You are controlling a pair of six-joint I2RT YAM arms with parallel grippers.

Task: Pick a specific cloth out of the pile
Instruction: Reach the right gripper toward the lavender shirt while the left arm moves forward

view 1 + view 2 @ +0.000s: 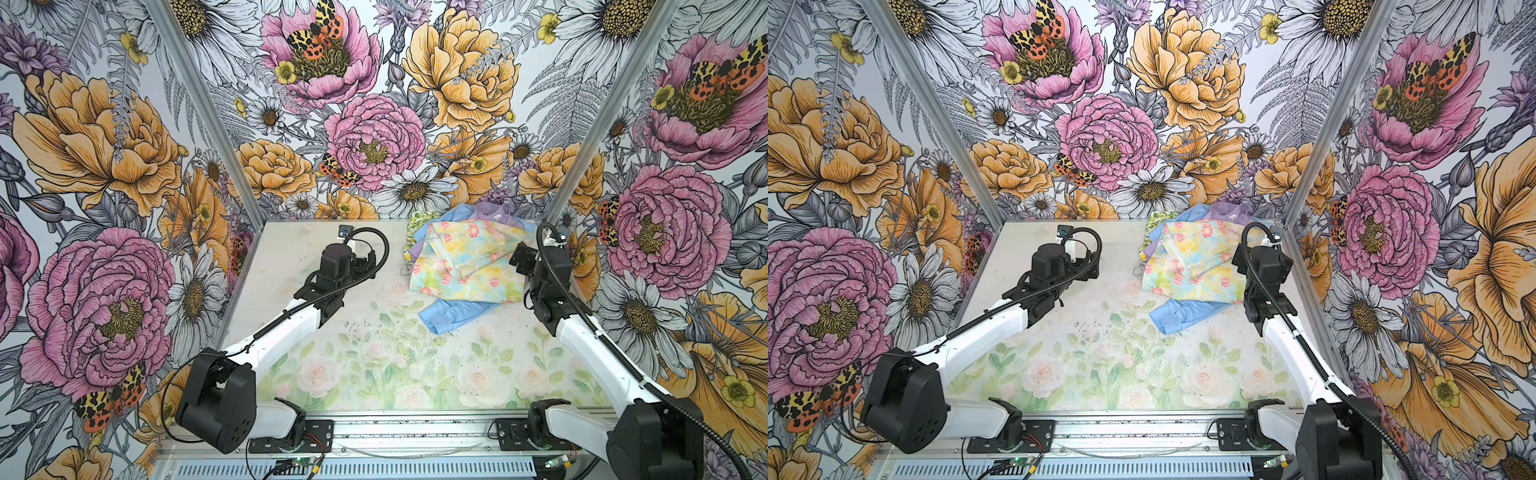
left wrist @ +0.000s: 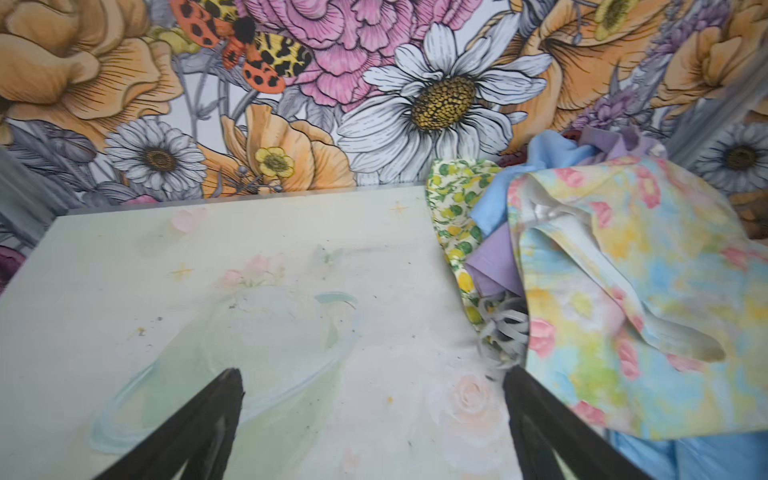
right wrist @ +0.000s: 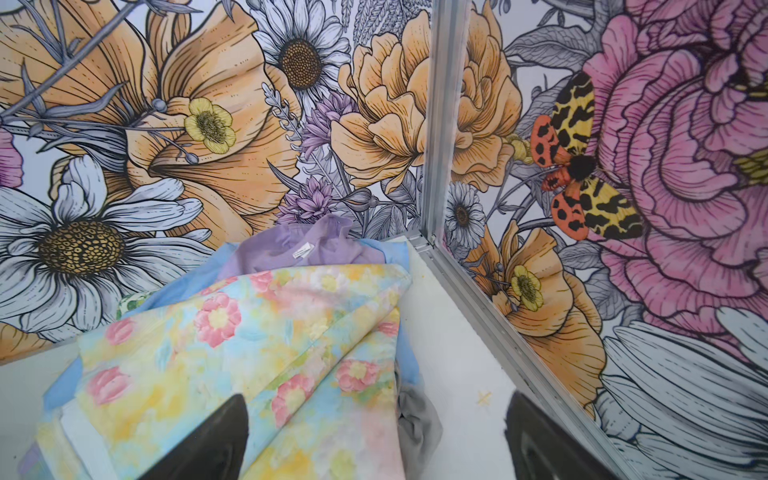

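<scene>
- Frontmost: aluminium rail (image 1: 415,432), carrying both arm bases.
- Lilac cloth (image 1: 496,211) lies at the back of the pile (image 1: 469,266), largely under a floral sheet (image 1: 478,249), far right corner.
- Beside the pile, left gripper (image 2: 372,374) spread wide, empty; right gripper (image 3: 376,399) likewise, at its right edge.
- Pale rose-print tabletop (image 1: 365,357), speckled; walls (image 1: 374,124) bold floral.

Cloth (image 3: 257,257) plain lilac; shirt (image 1: 449,318) lt blue.

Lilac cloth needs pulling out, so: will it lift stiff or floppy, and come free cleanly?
Probably floppy: the lilac cloth lies in soft wrinkles. Likely drags neighbours, since the floral cloth lies over most of it. It looks thin, so probably light.
</scene>
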